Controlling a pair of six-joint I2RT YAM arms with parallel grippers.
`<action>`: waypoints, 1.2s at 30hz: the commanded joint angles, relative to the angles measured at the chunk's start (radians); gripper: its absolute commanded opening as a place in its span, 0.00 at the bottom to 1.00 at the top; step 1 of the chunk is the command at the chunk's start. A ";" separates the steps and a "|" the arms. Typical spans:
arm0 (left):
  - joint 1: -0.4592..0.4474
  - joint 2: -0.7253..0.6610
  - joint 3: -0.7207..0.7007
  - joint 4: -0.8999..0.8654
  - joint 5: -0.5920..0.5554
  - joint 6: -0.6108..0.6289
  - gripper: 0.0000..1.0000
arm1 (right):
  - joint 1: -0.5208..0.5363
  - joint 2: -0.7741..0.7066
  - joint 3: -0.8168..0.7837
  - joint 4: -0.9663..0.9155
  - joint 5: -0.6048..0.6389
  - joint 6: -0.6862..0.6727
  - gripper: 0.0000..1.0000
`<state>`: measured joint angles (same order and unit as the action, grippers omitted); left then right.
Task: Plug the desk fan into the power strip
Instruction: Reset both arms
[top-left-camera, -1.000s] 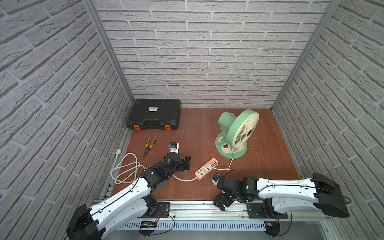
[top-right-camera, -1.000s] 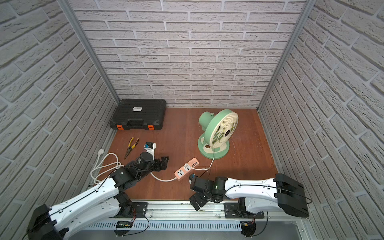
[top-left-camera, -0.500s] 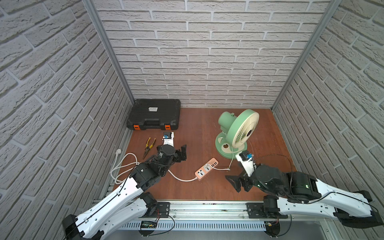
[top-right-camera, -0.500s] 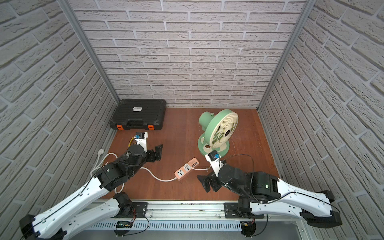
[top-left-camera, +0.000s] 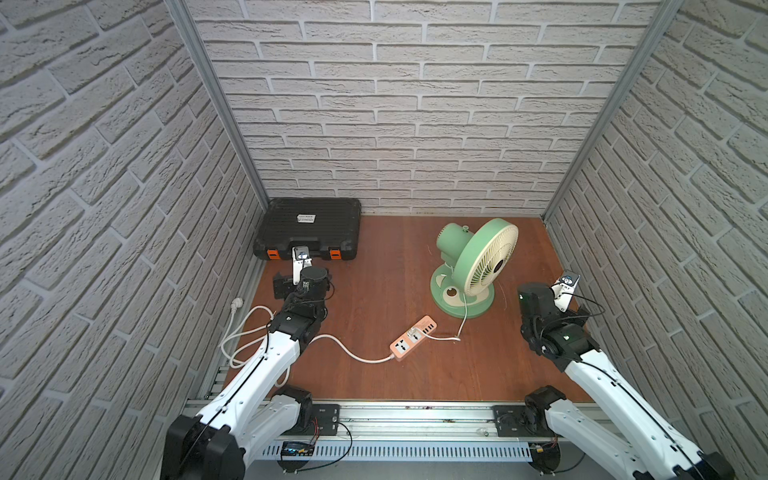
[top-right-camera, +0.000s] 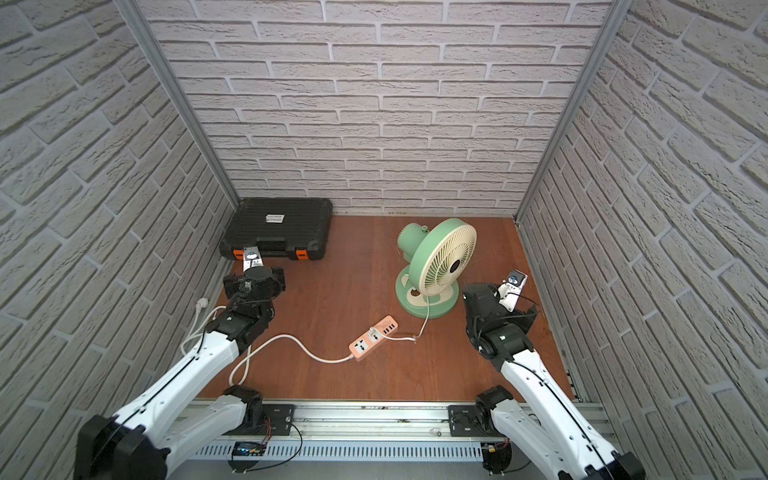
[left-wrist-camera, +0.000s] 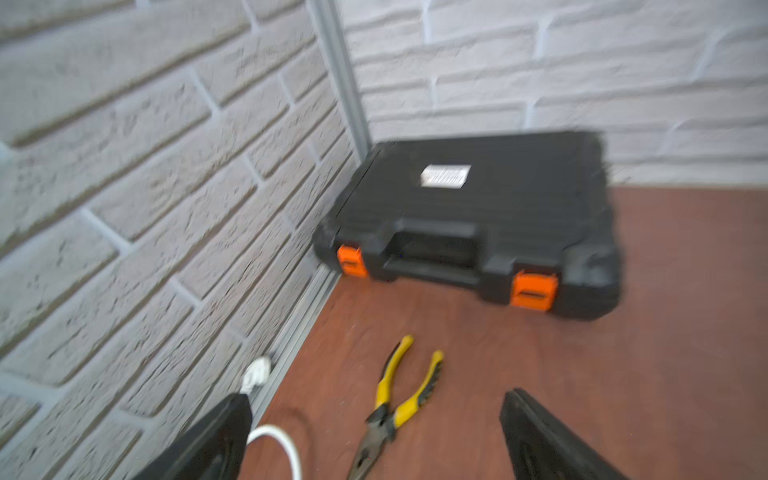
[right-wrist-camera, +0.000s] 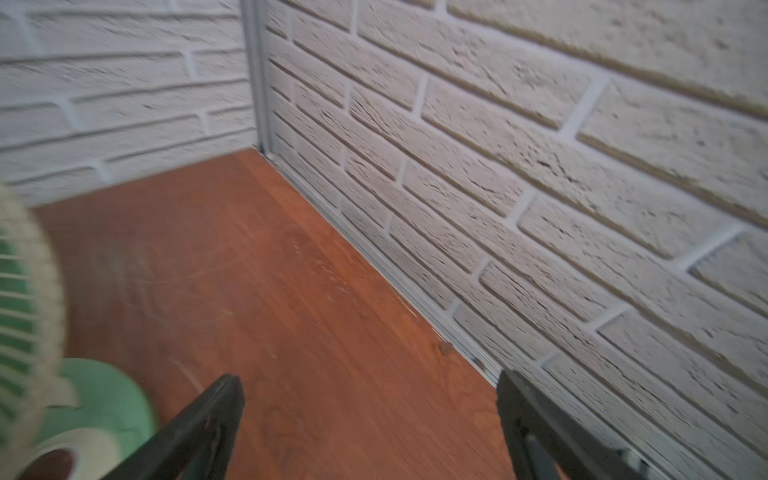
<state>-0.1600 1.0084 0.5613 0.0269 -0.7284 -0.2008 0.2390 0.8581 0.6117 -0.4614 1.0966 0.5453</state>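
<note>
Peach power strip (top-left-camera: 401, 347) holding white plug (top-left-camera: 411, 332) of green fan (top-left-camera: 484, 257), mid-frame.
Looks done; left tool (left-wrist-camera: 375, 398), right tool (right-wrist-camera: 369, 376) both spread, empty.

I see 2 matching arms. The left arm (top-left-camera: 266, 365) and the right arm (top-left-camera: 611, 382) each have glossy white plastic link shells joined by chunky black round joints (top-left-camera: 313, 278). Thin black cables (top-left-camera: 592, 298) trail along the shells and hang in loose loops by the right wrist. A small white camera box (top-left-camera: 300, 255) with a blue mark sits on each wrist. The left gripper (left-wrist-camera: 376, 397) and the right gripper (right-wrist-camera: 370, 377) each carry 2 matte black, wedge-shaped fingers (left-wrist-camera: 208, 444).
</note>
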 joint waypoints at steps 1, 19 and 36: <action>0.059 0.044 -0.063 0.279 0.080 0.108 0.98 | -0.068 0.084 -0.057 0.254 0.040 -0.011 0.99; 0.161 0.367 -0.295 0.933 0.357 0.176 0.98 | -0.095 0.608 -0.302 1.458 -0.537 -0.568 0.99; 0.186 0.550 -0.198 0.913 0.468 0.169 0.98 | -0.195 0.690 -0.268 1.453 -0.784 -0.528 0.99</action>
<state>0.0303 1.5677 0.3618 0.8974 -0.2512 -0.0273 0.0448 1.5448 0.3397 0.9070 0.3405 0.0135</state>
